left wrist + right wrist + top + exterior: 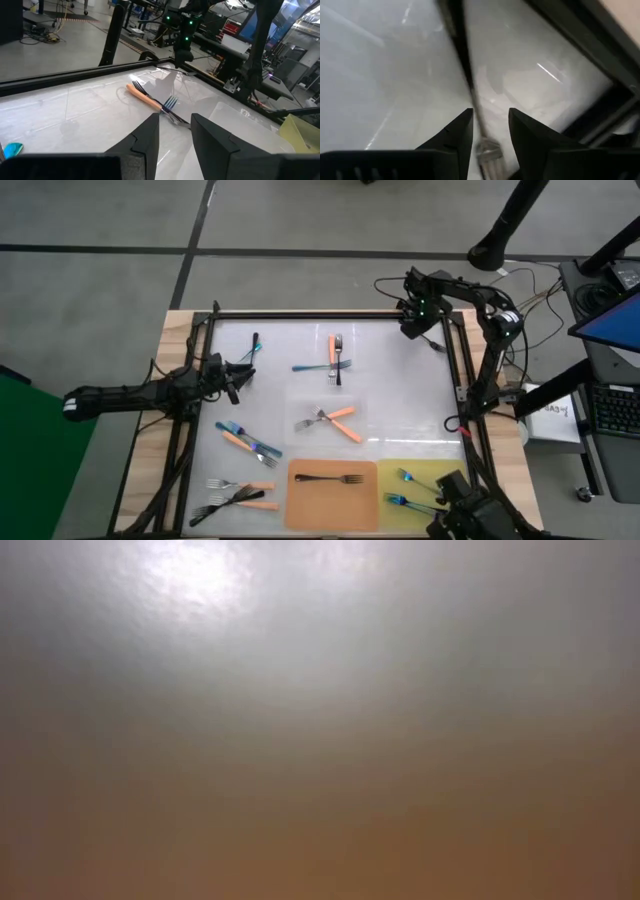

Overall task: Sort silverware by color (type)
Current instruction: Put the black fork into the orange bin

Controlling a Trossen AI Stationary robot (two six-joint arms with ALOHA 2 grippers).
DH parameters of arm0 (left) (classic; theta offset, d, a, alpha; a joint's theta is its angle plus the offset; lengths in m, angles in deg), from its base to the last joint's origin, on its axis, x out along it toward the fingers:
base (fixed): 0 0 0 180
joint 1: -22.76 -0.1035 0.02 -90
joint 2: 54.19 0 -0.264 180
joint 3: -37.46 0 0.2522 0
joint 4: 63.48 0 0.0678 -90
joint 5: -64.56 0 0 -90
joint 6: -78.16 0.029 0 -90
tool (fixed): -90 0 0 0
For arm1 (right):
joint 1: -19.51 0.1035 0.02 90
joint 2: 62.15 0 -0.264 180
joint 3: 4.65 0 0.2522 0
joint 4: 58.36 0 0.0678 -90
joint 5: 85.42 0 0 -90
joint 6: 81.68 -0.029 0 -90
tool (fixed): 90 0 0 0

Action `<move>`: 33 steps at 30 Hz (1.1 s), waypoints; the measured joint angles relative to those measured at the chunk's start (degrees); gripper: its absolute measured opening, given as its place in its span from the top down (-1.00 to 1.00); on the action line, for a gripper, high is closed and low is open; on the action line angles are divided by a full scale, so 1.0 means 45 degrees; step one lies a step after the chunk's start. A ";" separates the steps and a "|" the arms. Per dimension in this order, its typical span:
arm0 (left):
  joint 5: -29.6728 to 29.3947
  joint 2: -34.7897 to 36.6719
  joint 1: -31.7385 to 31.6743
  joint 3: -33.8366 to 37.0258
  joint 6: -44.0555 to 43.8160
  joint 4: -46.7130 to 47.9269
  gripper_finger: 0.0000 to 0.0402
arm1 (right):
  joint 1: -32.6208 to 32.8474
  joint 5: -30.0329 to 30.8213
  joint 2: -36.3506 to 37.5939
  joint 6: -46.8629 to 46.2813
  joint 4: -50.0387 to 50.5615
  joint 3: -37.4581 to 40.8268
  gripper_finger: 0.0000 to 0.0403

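Note:
Forks lie scattered on the white table top: orange-handled ones (340,420), a crossed heap (335,362), blue and orange ones (250,442) and a pile near the front left (240,495). A black fork (328,478) lies on the orange mat (300,505). Blue forks (405,477) lie on the yellow mat (440,470). My right gripper (490,112) points down at the far right corner, open over a dark-handled fork (479,117) lying flat on the table; I see no touch. My left gripper (174,117) waits open at the table's left, level, with nothing between its fingers.
A black frame rail (330,314) runs around the table top, and the right gripper is close to its far right corner. A black-handled piece and a teal one lie crossed at the far left. The low view shows only a blur. Cables, a monitor and a keyboard are off the table's right side.

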 joint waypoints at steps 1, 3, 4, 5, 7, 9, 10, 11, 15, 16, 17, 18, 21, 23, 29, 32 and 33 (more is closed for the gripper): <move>0.0003 0.0003 0.0001 0.0000 0.0000 0.0003 0.52 | 0.0004 -0.0212 0.0000 -0.0003 -0.0003 0.0025 0.44; 0.0000 0.0000 0.0000 0.0000 0.0000 0.0000 0.52 | 0.0004 -0.0500 0.0000 -0.0009 0.0025 0.0075 0.46; 0.0000 0.0002 0.0000 0.0000 0.0000 0.0002 0.52 | 0.0009 -0.0492 0.0000 -0.0005 0.0016 0.0094 0.46; 0.0004 -0.0001 0.0000 0.0000 0.0000 0.0005 0.52 | 0.0004 -0.0487 0.0000 -0.0005 0.0001 0.0120 0.47; 0.0000 0.0001 0.0000 0.0000 0.0000 0.0000 0.52 | 0.0004 -0.0477 0.0000 -0.0005 0.0002 0.0204 0.47; 0.0000 0.0000 0.0003 0.0000 0.0000 0.0001 0.52 | 0.0000 -0.0472 0.0000 -0.0005 -0.0027 0.0326 0.47; 0.0000 -0.0001 0.0002 0.0000 0.0002 0.0000 0.52 | -0.0001 -0.0474 0.0000 -0.0005 -0.0084 0.0413 0.47; 0.0000 0.0001 0.0002 0.0000 0.0000 0.0002 0.52 | 0.0004 -0.0475 0.0000 -0.0007 -0.0203 0.0522 0.47; 0.0000 0.0003 0.0004 0.0000 0.0000 0.0000 0.52 | 0.0004 -0.0476 -0.0005 -0.0004 -0.0608 0.0891 0.48; 0.0000 -0.0001 0.0000 0.0000 0.0000 0.0000 0.52 | 0.0004 -0.0472 0.0005 0.0000 -0.0675 0.0948 0.48; 0.0002 -0.0001 0.0000 0.0000 0.0000 0.0000 0.52 | 0.0004 -0.0472 0.0005 0.0005 -0.0698 0.0974 0.48; 0.0000 -0.0001 0.0005 0.0000 0.0000 0.0005 0.52 | 0.0004 -0.0473 -0.0008 0.0009 -0.0708 0.0983 0.48; 0.0001 0.0000 0.0004 0.0000 0.0000 0.0001 0.52 | 0.0004 -0.0472 -0.0153 0.0027 -0.0767 0.0979 0.50; 0.0000 -0.0001 0.0000 0.0000 0.0003 0.0000 0.52 | 0.0004 -0.0473 -0.0300 0.0035 -0.0775 0.0964 0.53; 0.0000 0.0000 0.0000 0.0000 0.0000 0.0000 0.52 | 0.0007 -0.0520 -0.0558 0.0202 -0.0762 0.0958 0.66; 0.0001 0.0000 0.0001 0.0000 0.0001 0.0000 0.52 | 0.0009 -0.0571 -0.0567 0.0241 -0.0768 0.0919 0.74; 0.0000 0.0001 0.0000 0.0000 0.0000 0.0000 0.52 | 0.0009 -0.0575 -0.0568 0.0243 -0.0759 0.0903 0.77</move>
